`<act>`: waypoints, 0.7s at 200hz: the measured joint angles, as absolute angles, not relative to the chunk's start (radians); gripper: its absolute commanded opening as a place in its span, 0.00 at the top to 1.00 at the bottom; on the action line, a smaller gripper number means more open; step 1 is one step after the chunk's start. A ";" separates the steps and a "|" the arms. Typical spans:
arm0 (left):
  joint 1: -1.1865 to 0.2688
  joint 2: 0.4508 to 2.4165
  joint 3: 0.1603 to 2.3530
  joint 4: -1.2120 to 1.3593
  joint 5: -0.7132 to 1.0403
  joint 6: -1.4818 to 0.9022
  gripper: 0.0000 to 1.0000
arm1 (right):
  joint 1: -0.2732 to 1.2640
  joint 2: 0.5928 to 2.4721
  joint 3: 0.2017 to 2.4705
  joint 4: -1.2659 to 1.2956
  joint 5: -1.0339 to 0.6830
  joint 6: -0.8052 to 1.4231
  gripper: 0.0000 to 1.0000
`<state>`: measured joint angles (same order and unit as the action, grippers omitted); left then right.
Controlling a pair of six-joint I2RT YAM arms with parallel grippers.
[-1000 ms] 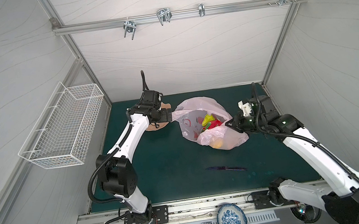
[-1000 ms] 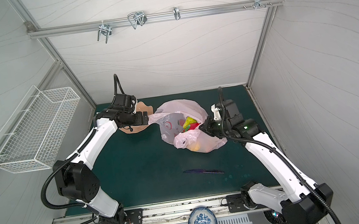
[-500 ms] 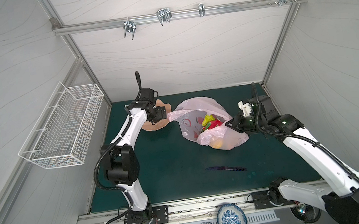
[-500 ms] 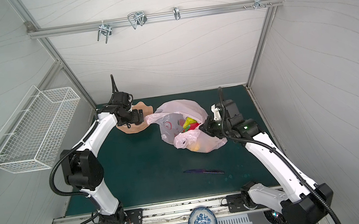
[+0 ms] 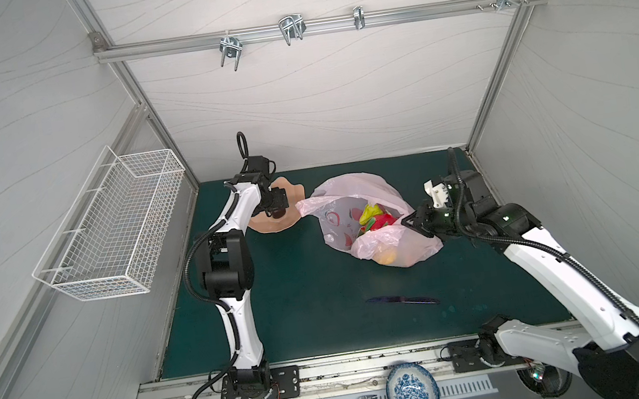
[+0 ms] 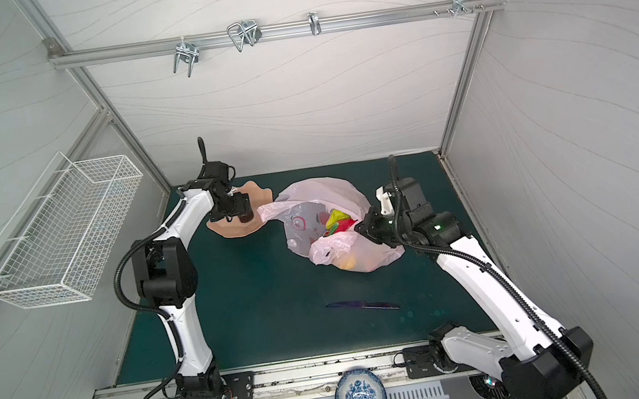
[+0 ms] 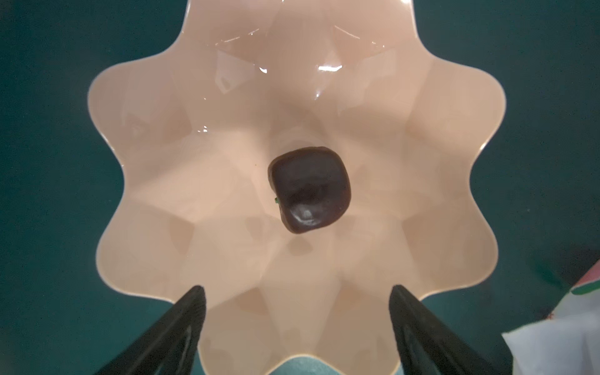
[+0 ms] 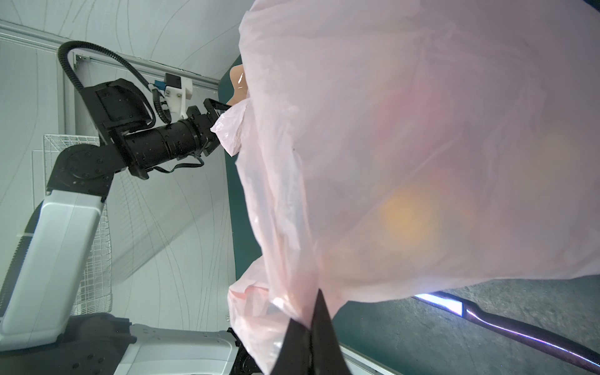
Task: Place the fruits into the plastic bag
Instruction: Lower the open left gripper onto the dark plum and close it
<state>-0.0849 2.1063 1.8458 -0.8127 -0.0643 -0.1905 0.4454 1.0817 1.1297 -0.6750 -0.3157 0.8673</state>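
Dark brown fruit point(image 7: 310, 190) lay alone at centre of scalloped peach bowl point(image 7: 454, 130), not yet bagged; other fruits point(image 5: 372, 218) sat inside the plastic bag point(image 5: 354, 187) just beside the bowl. Left hand point(image 7: 297, 292) hung above it, jaws wide, empty. Best approach, prob.: line gap up over fruit, drop straight w/o clipping the rim, close gently since it looked round & smooth. Right hand point(image 8: 318, 302) was pinched shut on bag film, holding the mouth up.

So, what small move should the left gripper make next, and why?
Probably lower the left gripper around the dark brown fruit: its jaws stand open above it, it lies alone in the bowl, and the right gripper holds the plastic bag.
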 measured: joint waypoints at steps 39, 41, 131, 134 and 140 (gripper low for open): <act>-0.081 2.202 1.937 -0.814 -0.063 -0.208 0.14 | 0.445 1.082 1.130 -0.682 -0.316 0.867 1.00; -0.080 2.207 1.941 -0.814 -0.064 -0.209 0.14 | 0.445 1.082 1.130 -0.682 -0.316 0.867 1.00; -0.076 2.344 2.063 -0.825 -0.065 -0.253 0.16 | 0.445 1.084 1.130 -0.698 -0.315 0.867 1.00; -0.076 2.347 2.064 -0.825 -0.065 -0.255 0.16 | 0.445 1.084 1.130 -0.699 -0.315 0.867 1.00; -0.076 2.352 2.065 -0.825 -0.066 -0.255 0.16 | 0.445 1.085 1.130 -0.700 -0.315 0.867 1.00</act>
